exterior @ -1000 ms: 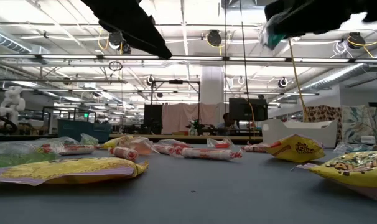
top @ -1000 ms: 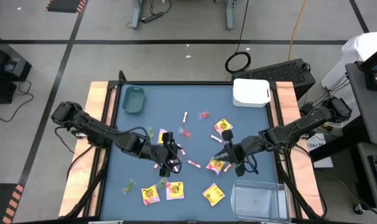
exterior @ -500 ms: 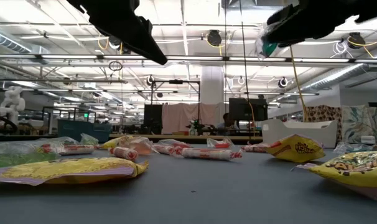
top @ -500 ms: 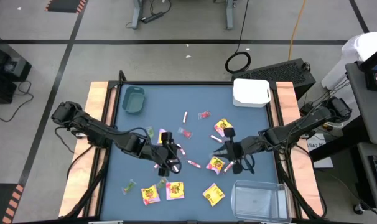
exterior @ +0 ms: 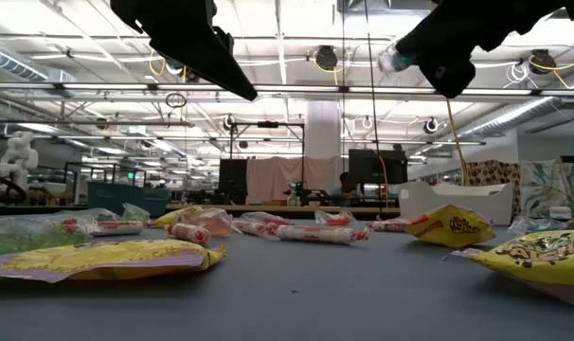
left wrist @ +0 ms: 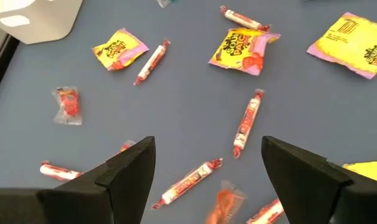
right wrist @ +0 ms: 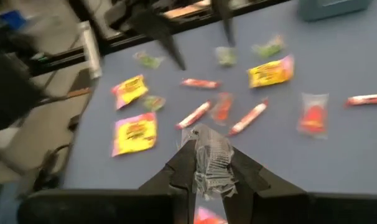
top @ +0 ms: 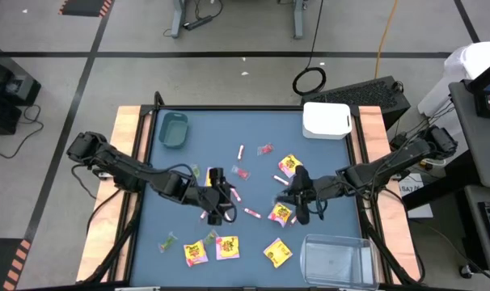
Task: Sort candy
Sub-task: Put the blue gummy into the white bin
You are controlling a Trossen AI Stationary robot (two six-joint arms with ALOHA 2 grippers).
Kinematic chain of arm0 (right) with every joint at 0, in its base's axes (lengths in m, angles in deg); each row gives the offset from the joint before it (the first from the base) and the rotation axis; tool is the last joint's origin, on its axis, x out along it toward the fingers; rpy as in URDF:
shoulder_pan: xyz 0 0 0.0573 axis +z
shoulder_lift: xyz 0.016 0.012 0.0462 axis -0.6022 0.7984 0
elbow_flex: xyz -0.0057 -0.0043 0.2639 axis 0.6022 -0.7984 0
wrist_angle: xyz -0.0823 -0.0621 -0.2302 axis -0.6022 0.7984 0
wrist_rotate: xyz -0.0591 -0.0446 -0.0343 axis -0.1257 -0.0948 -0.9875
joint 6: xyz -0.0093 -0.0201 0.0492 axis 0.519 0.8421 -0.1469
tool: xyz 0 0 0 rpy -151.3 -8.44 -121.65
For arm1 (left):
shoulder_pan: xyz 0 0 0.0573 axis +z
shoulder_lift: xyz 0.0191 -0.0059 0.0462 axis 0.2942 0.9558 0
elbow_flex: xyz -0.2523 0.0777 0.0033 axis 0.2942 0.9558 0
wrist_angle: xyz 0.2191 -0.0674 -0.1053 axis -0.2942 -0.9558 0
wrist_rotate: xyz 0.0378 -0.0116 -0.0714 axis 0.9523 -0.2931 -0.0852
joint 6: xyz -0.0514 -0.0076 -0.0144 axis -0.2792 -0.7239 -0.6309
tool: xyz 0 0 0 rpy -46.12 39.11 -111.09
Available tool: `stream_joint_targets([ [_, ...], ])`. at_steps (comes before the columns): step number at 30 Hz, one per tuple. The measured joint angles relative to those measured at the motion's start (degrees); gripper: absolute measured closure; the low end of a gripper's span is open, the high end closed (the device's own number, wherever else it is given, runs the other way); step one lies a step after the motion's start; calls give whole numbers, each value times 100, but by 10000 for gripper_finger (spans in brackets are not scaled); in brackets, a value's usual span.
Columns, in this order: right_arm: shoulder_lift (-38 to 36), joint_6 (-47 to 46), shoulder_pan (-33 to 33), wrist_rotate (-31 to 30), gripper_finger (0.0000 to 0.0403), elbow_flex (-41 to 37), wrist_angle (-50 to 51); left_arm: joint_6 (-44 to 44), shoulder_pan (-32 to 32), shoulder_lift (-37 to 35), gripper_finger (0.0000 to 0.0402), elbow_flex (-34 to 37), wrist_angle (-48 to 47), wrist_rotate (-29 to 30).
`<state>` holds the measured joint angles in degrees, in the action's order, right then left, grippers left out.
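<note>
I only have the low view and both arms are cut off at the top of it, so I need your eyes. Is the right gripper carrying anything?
Observer: Yes. In its wrist view the right gripper is shut on a small clear-wrapped candy, lifted off the table.
Operator: And the left one?
Observer: The left gripper is open and empty, hovering over a pink-white stick candy.
Operator: Where are the bins? I see only a white one and a teal one at the back.
Observer: From above, a clear bin sits at the near right corner, a teal bin at the far left, and the white bin at the far right.
</note>
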<state>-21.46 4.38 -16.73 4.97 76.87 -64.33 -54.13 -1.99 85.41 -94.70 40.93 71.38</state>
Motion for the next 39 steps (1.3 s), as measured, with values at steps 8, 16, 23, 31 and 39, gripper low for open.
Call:
stream_joint_targets([
  [8, 0, -696, -553, -3010, 353, 0, 1497, 19, 160, 0, 105, 0, 0, 87],
  [16, -183, -308, -2160, -2156, 353, -2, 1921, 15, 283, 0, 105, 0, 2, 87],
  [23, -698, 268, -4023, -1357, 353, -2, 2302, -25, 291, 0, 105, 0, 4, 87],
  [31, -655, 592, -5685, -671, 353, -1, 2553, -25, 291, 0, 105, 0, 195, 87],
  [39, 157, 734, -6291, -209, 353, -2, 2344, -213, 291, 0, 105, 7, 251, 86],
])
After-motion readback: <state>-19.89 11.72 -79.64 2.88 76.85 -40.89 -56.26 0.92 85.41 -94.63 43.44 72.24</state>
